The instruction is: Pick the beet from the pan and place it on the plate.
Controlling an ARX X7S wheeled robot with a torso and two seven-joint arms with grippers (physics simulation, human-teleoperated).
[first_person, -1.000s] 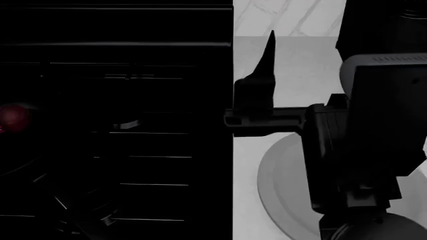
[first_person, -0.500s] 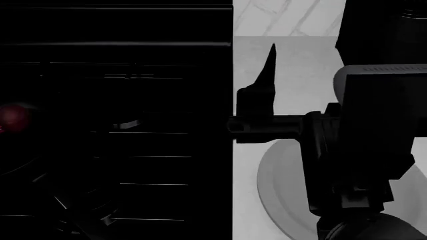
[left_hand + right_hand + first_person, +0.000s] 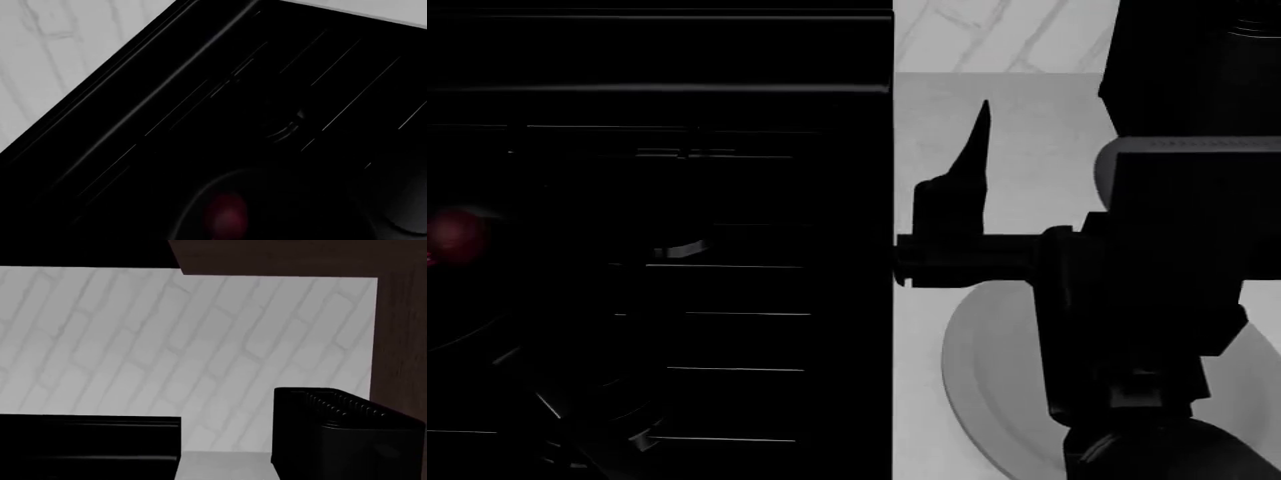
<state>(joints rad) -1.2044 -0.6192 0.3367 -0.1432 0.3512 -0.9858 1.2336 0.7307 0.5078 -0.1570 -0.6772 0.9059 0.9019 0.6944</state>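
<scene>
head view: beet [image 3: 454,235] far left of right hand [image 3: 977,140]

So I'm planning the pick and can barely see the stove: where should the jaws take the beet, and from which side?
Grip the beet across its round body, coming straight down from above. It sits low in the pan, whose rim curves close around it, so a sideways approach would probably meet the rim. Its stem stubs are too dim to make out here, so the widest part of the body is the safer hold.

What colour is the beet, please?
Dark red-purple; the beet shows best in the left wrist view.
</scene>
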